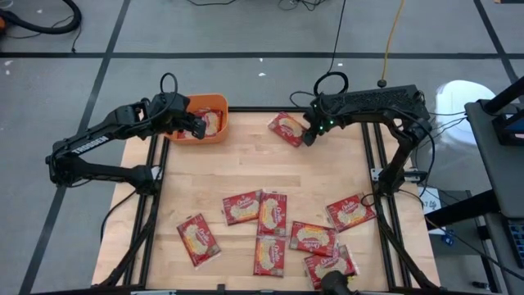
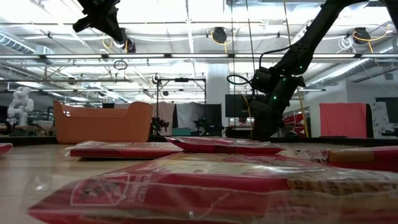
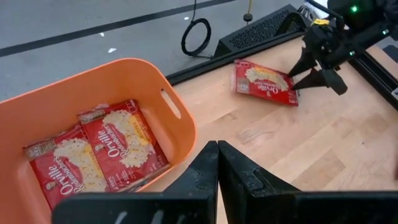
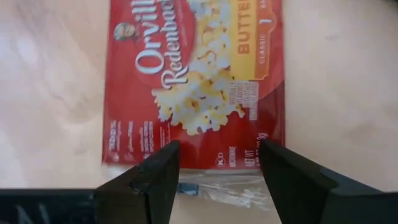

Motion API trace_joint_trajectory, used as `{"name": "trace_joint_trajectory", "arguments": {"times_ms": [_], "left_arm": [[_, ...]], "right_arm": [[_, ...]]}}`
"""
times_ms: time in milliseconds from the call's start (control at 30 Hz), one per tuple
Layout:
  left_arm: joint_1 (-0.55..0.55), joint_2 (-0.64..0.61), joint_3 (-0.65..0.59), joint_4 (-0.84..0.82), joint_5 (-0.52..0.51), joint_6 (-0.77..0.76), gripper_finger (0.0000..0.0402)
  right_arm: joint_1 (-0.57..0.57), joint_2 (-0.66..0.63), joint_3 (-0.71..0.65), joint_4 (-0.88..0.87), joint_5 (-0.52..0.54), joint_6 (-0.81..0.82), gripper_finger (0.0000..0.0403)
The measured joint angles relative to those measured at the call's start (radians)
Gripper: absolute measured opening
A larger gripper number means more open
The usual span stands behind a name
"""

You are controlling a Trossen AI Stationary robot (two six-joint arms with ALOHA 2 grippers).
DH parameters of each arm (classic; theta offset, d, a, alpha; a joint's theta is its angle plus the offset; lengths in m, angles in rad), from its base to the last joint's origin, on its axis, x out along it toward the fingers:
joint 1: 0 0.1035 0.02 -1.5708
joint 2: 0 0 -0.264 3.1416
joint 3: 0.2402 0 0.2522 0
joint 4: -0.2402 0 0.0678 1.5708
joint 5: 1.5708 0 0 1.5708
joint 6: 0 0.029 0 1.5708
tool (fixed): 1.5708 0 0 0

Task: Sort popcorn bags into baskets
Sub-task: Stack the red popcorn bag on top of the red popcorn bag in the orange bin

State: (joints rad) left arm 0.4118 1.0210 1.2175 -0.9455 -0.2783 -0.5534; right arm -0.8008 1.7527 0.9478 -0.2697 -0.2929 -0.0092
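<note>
An orange basket (image 1: 221, 103) stands at the table's far left corner, with two red popcorn bags (image 3: 118, 140) lying flat in it. My left gripper (image 1: 199, 125) hovers shut above the basket's near side. One popcorn bag (image 1: 286, 129) lies flat on the wood at the far middle. My right gripper (image 4: 217, 168) stands open, slanting down over that bag's right-hand end, one finger near each corner of its clear sealed strip (image 4: 217, 186). Several more bags (image 1: 274, 225) lie flat across the near half of the table. My right gripper's open fingers (image 4: 155, 177) come slanting down from the table's right over the bag's clear sealed end (image 4: 217, 186), lying across that short edge. The bag lies flat on the wood. Whether the fingertips touch it I cannot tell.
Black frame rails (image 1: 370, 156) run along both sides of the wooden top. The scattered bags (image 1: 311, 239) crowd the near middle and near right. Bare wood lies between them and the bag at the far middle, and to the right of that bag.
</note>
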Motion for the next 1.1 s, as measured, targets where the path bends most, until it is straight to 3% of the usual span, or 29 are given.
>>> {"name": "trace_joint_trajectory", "arguments": {"times_ms": [367,600,1100], "left_arm": [[0.0,0.0,0.0,0.0,0.0,-0.008,0.001],[0.0,0.0,0.0,0.0,0.0,0.002,0.001],[-0.005,0.0,0.0,0.006,0.019,0.022,0.001]], "right_arm": [[0.102,-0.084,-0.006,-0.065,0.007,0.559,0.0201],[0.123,-0.143,-0.005,-0.1,0.159,0.831,0.0201],[0.138,-0.009,0.0,-0.078,0.161,0.749,0.0199]]}}
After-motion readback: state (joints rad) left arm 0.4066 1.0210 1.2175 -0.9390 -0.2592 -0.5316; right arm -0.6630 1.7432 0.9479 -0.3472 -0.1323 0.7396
